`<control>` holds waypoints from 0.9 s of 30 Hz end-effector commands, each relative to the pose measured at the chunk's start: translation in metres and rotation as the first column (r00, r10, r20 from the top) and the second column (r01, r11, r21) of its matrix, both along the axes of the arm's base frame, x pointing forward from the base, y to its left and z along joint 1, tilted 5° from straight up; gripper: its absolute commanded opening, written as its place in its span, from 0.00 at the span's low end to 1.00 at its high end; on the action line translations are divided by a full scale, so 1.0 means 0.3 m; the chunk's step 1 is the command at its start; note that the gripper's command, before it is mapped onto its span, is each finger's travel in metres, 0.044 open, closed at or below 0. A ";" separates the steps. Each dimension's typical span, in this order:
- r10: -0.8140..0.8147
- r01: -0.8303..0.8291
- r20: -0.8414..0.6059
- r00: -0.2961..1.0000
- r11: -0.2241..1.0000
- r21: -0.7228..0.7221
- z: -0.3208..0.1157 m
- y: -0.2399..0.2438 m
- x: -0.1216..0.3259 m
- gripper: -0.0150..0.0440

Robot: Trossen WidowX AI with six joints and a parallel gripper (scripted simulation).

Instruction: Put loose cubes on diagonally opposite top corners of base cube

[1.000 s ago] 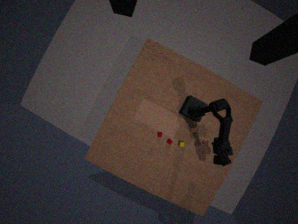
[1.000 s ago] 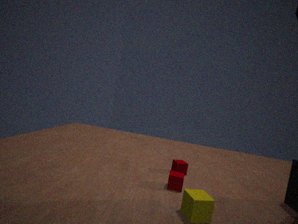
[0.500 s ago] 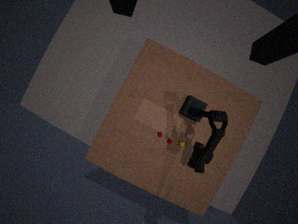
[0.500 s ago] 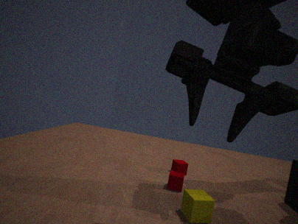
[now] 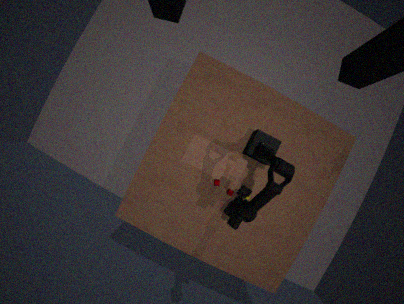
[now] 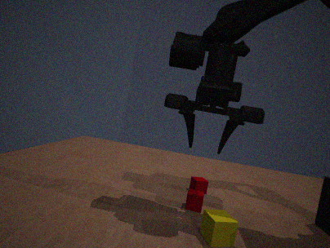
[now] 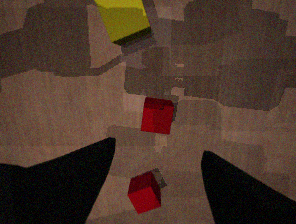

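The yellow base cube (image 5: 247,198) (image 6: 218,228) (image 7: 123,20) stands on the wooden table top (image 5: 165,210) (image 6: 61,192). Two smaller red cubes lie in a line beside it. The nearer red cube (image 5: 230,192) (image 6: 194,200) (image 7: 157,115) sits a short gap from the base. The farther red cube (image 5: 217,182) (image 6: 198,184) (image 7: 145,192) lies beyond it, turned a little. My gripper (image 6: 205,148) (image 7: 158,151) (image 5: 234,219) is open and empty. It hangs high above the cubes, fingers pointing down. In the wrist view both red cubes show between the fingers.
The arm's base (image 5: 262,145) (image 6: 324,204) stands on the table behind the cubes. The arm casts blotchy shadows around the cubes. A pale floor area (image 5: 100,100) surrounds the table, with two dark shapes at its far edge.
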State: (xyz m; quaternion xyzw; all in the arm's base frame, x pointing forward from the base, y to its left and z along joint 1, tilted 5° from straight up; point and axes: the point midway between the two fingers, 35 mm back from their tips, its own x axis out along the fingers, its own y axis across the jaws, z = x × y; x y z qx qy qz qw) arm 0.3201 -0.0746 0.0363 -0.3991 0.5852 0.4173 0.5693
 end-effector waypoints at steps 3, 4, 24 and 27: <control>0.002 -0.002 -0.023 1.000 1.000 -0.013 -0.026 -0.033 -0.006 0.70; 0.003 -0.003 -0.025 1.000 1.000 -0.013 -0.062 -0.033 -0.007 0.70; 0.001 -0.002 -0.021 1.000 1.000 -0.011 -0.279 -0.033 -0.021 0.70; 0.001 -0.002 -0.021 1.000 1.000 -0.011 -0.296 -0.033 -0.022 0.70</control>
